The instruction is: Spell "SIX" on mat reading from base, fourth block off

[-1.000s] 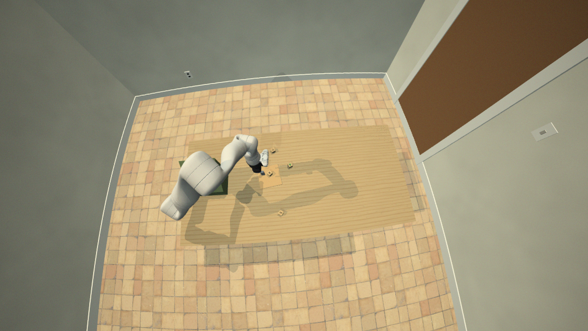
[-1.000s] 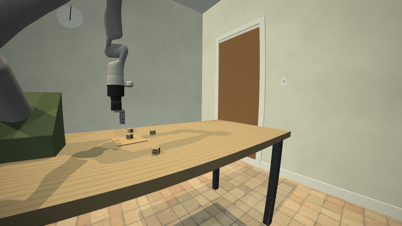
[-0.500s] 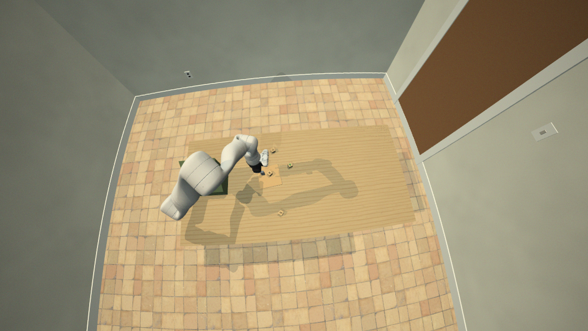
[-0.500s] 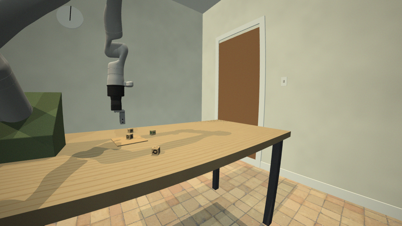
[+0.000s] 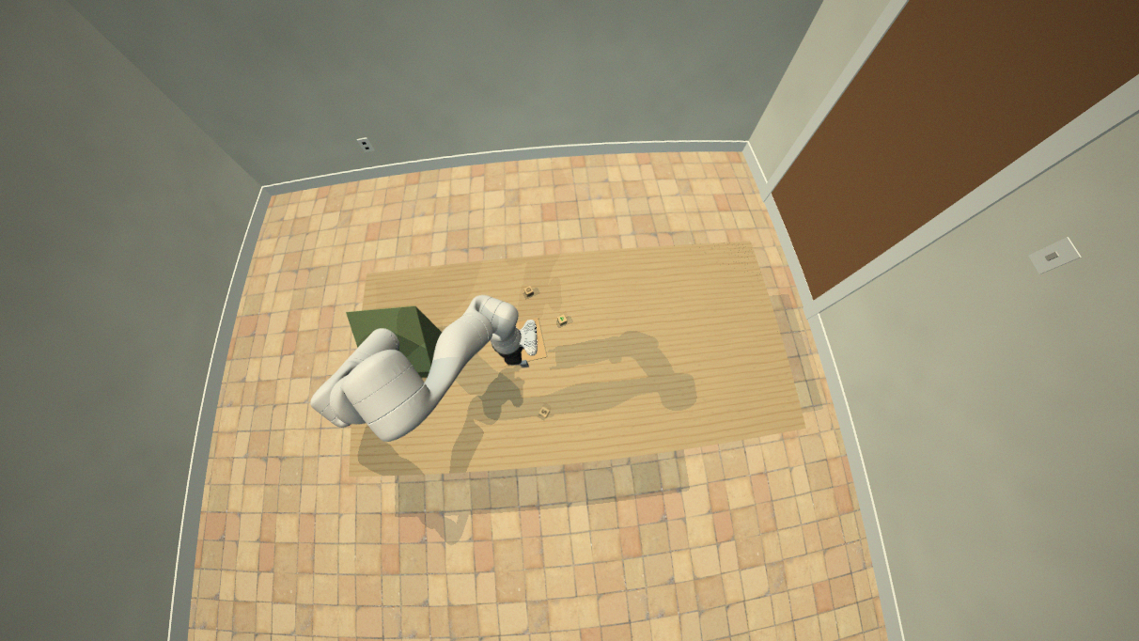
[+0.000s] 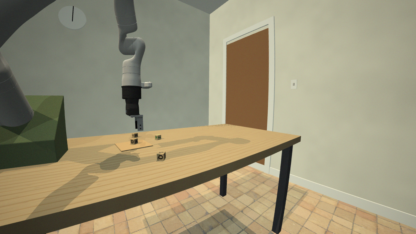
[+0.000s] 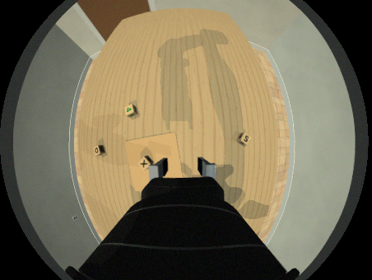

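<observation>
With its jaws spread fully and gripping nothing, the pincer hangs above the counter. The X block sits on the mat; the S block and two others lie off it.

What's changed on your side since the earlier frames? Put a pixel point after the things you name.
The gripper (image 5: pixel 522 363) (image 6: pixel 139 129) (image 7: pixel 183 164) moved away from the green pedestal (image 5: pixel 374 318) (image 6: pixel 32 154) and toward the robot's right; it's open, holding nothing. The mat (image 5: pixel 542 351) (image 6: pixel 123 147) (image 7: pixel 165 144), X block (image 6: pixel 134 141) (image 7: pixel 144 164), S block (image 5: pixel 543 413) (image 6: pixel 160 156) (image 7: pixel 245 138), green-lettered block (image 5: pixel 562 320) (image 6: pixel 158 137) (image 7: pixel 130 109) and fourth block (image 5: pixel 528 291) (image 6: pixel 135 135) (image 7: pixel 99 150) show no visible shift.
</observation>
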Tool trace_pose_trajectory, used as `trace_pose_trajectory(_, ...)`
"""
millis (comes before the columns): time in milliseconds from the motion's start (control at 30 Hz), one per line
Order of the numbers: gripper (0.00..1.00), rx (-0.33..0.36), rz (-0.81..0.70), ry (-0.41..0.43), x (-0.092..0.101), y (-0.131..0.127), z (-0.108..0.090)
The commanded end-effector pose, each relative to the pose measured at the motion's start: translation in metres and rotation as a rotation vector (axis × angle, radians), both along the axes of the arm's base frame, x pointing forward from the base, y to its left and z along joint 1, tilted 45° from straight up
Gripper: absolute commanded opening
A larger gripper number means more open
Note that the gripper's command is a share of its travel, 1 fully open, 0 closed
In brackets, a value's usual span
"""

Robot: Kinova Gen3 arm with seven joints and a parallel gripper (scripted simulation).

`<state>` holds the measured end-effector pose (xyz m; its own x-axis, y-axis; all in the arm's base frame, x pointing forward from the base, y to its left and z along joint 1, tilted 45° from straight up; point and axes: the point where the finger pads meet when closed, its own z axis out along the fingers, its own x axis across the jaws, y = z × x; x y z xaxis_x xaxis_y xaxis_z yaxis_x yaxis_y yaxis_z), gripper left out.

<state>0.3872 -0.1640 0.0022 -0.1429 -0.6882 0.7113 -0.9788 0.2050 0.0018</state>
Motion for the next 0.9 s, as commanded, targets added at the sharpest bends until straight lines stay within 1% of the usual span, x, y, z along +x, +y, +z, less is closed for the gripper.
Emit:
trace_pose_trajectory(0,1.00,0.009,-0.034,-0.038,0.005,-0.036,0.037)
trace_pose_trajectory(133,1.00,0.002,-0.037,-0.036,-0.002,-0.084,0.081)
trace_pose_trajectory(200,1.00,-0.002,-0.039,-0.035,-0.006,-0.100,0.095)
trace_pose_trajectory(267,1.00,-0.005,-0.041,-0.034,-0.010,-0.110,0.105)
trace_pose_trajectory(367,1.00,-0.007,-0.042,-0.034,-0.012,-0.115,0.109)
trace_pose_trajectory(867,1.00,-0.007,-0.042,-0.034,-0.012,-0.115,0.109)
